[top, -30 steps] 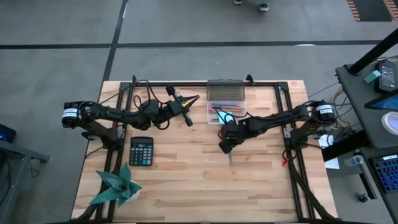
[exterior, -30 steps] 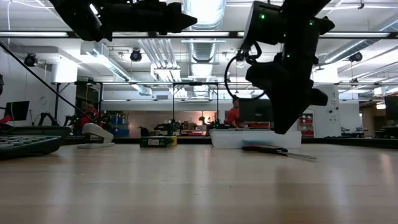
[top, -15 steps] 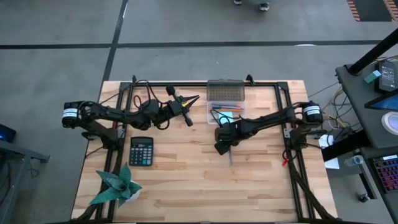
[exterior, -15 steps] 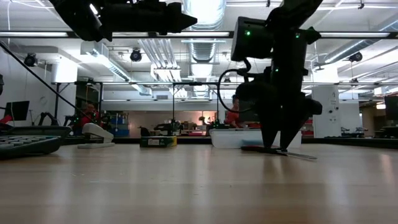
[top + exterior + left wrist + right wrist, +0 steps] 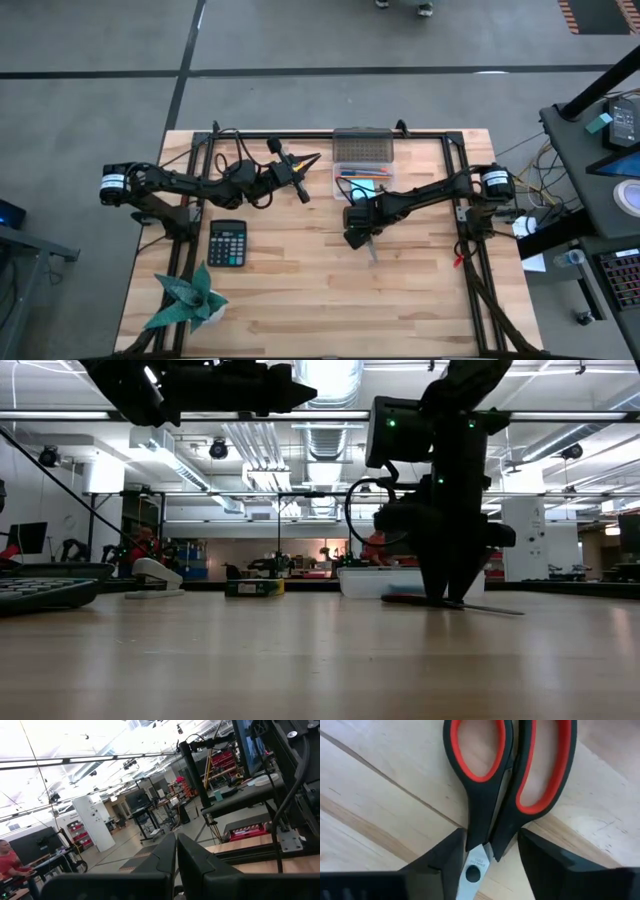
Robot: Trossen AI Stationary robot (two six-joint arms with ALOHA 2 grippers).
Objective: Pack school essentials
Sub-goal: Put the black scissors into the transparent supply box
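My right claw (image 5: pixel 361 238) is down on the surface (image 5: pixel 300 290), just in front of the clear box (image 5: pixel 363 170), its fingers (image 5: pixel 445 855) spread either side of the red-handled scissors (image 5: pixel 505 785) near the pivot. They flank the handles but have not clenched; the scissors lie flat, unlifted. I judge the packing partly done: some pens (image 5: pixel 362 178) already lie in the box, while the scissors are still outside it. What remains here is to clench, lift and carry them to the box. My left claw (image 5: pixel 305 160) hangs clenched and empty above the surface, left of the box. The calculator (image 5: pixel 227 243) sits farther left.
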